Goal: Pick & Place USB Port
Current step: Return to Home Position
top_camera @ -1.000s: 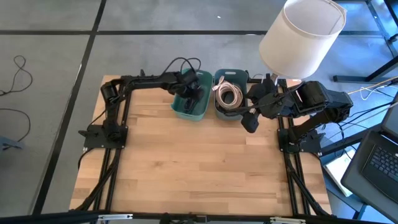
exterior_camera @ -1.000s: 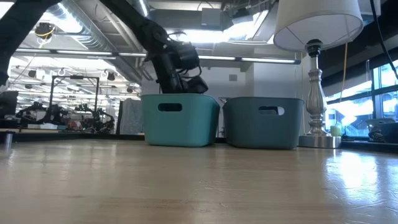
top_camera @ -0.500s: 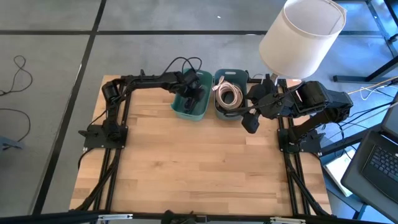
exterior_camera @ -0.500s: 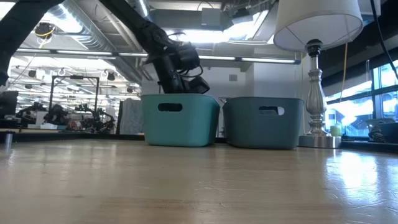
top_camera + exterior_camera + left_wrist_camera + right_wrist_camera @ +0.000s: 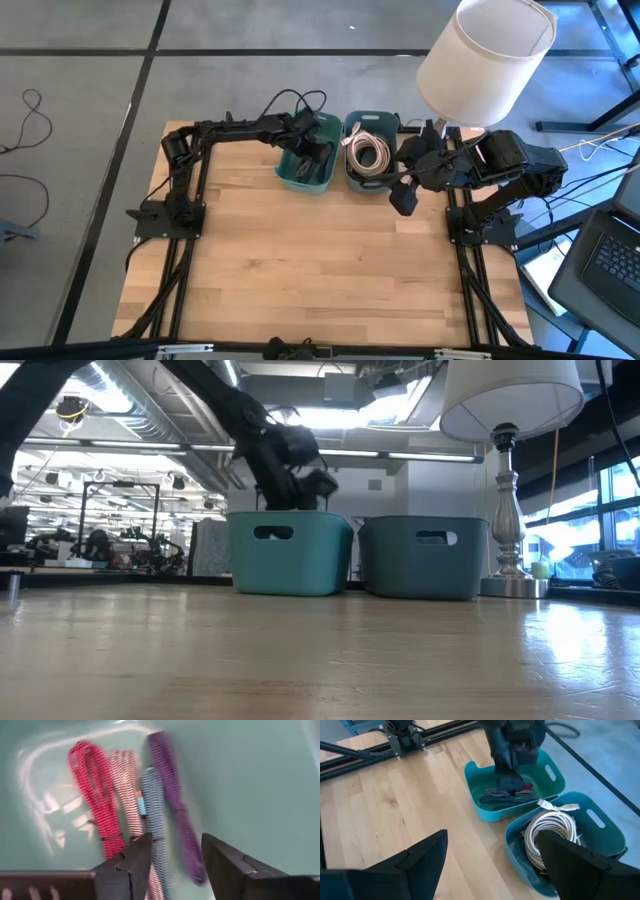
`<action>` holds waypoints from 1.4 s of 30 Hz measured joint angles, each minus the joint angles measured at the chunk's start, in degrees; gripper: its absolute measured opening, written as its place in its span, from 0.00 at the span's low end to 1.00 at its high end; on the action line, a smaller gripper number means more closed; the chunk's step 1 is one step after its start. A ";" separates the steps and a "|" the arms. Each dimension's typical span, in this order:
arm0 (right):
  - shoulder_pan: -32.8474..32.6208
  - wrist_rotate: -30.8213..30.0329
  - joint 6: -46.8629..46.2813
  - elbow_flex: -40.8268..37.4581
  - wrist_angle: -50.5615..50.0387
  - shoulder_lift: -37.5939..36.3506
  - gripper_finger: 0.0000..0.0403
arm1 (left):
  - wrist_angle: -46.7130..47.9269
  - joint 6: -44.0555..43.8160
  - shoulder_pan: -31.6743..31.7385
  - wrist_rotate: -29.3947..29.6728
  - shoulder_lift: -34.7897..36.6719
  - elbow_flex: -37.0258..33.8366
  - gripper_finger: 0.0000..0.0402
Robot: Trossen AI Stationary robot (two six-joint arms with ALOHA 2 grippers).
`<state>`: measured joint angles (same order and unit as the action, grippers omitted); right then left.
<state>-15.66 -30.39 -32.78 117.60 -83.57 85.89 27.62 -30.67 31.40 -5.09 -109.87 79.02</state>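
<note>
Over the green bin [image 5: 290, 560], which stood at about 12 o'clock on the counter [image 5: 300, 270], the left tool [image 5: 175, 836] hung with its fingers released and nothing between them. Below it, on the bin's floor, four USB cables lay side by side: a red cable [image 5: 92, 795], a pink-and-white cable [image 5: 125, 790], a blue cable [image 5: 152, 795] and a purple cable [image 5: 172, 805], the last directly beneath the tool's gap. With the cables in the bin, only the retreat to rest looked to be left. To do that well, the left arm would best rise straight up until its fingers were plainly above the rim, and only then fold back toward its base at 9 o'clock. A sideways pull begun too low could knock the bin's wall or push it against the grey bin [image 5: 425, 560] just beside it at 1 o'clock, where a coiled white cable [image 5: 368, 152] lay. Closing the fingers on the way up seemed unwise, since a loop of the purple cable could be hooked and lifted out. The right tool [image 5: 492, 836], also spread and empty, waited at 2 o'clock near the grey bin, with the lamp [image 5: 485, 55] close by, apart from the left arm's likely path.
</note>
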 joint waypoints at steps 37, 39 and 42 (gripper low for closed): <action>0.00 9.02 24.58 0.00 24.65 0.00 0.47 | -3.39 27.27 -29.11 -9.59 53.30 0.00 0.01; 0.00 9.23 25.61 0.00 24.80 0.00 0.33 | -4.29 28.53 -30.25 -9.67 52.44 0.02 0.00; -0.01 10.75 28.89 0.04 27.03 0.73 0.12 | -4.04 30.40 -31.48 -9.72 51.25 0.00 0.01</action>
<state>-15.67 -19.64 -3.89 117.64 -56.54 86.62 23.58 -0.26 -0.08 -14.81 -58.62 79.02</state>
